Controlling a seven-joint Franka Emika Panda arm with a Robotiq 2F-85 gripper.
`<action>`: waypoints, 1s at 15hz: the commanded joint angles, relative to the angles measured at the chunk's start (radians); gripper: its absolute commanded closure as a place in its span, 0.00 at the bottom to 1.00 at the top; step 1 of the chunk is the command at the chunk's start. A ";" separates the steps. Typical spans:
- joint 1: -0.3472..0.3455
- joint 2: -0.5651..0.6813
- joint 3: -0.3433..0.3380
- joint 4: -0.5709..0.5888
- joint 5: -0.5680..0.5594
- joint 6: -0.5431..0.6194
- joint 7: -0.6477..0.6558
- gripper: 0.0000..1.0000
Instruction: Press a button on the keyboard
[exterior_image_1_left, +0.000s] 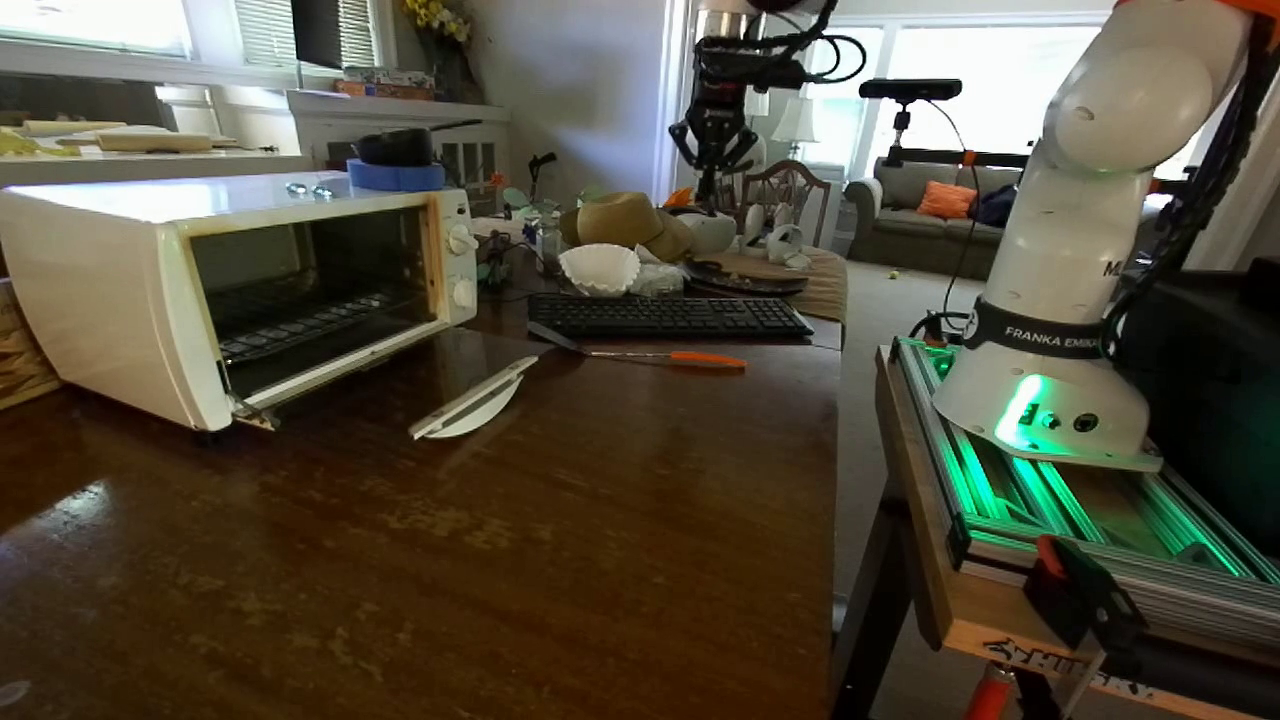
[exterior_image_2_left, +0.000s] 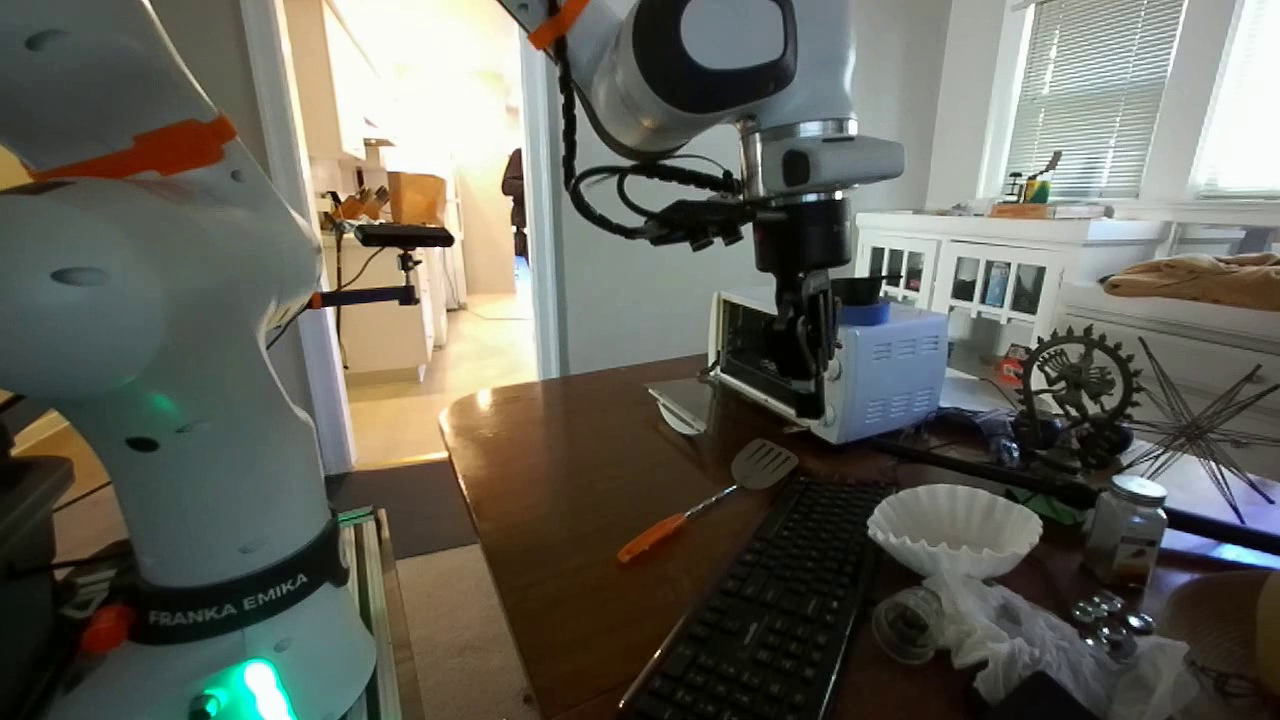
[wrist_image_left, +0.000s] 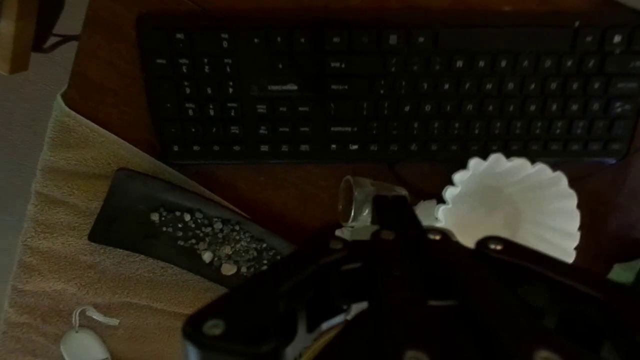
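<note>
The long black keyboard (exterior_image_1_left: 670, 317) lies flat on the brown table; it also shows in an exterior view (exterior_image_2_left: 765, 610) and across the upper part of the wrist view (wrist_image_left: 370, 90). My gripper (exterior_image_1_left: 706, 192) hangs well above the table with its fingers pointing down, apart from the keyboard. It also shows in an exterior view (exterior_image_2_left: 808, 400). In the wrist view its fingertips (wrist_image_left: 395, 202) are together, with nothing seen between them, and appear over a clear plastic cup (wrist_image_left: 357, 202) beside the keyboard's edge. The gripper is shut.
A white fluted coffee filter (wrist_image_left: 510, 210) and crumpled white paper (exterior_image_2_left: 1030, 630) lie beside the keyboard. A spatula with orange handle (exterior_image_2_left: 652, 538) lies on its opposite side. A dark tray of pebbles (wrist_image_left: 135, 210) rests on a tan towel (wrist_image_left: 75, 180). A white toaster oven (exterior_image_1_left: 110, 290) stands nearby.
</note>
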 joint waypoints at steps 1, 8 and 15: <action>-0.061 0.031 0.035 -0.084 -0.159 0.169 0.201 1.00; -0.044 0.076 0.002 -0.091 -0.197 0.147 0.266 0.99; -0.029 0.115 -0.016 -0.073 -0.176 0.153 0.230 1.00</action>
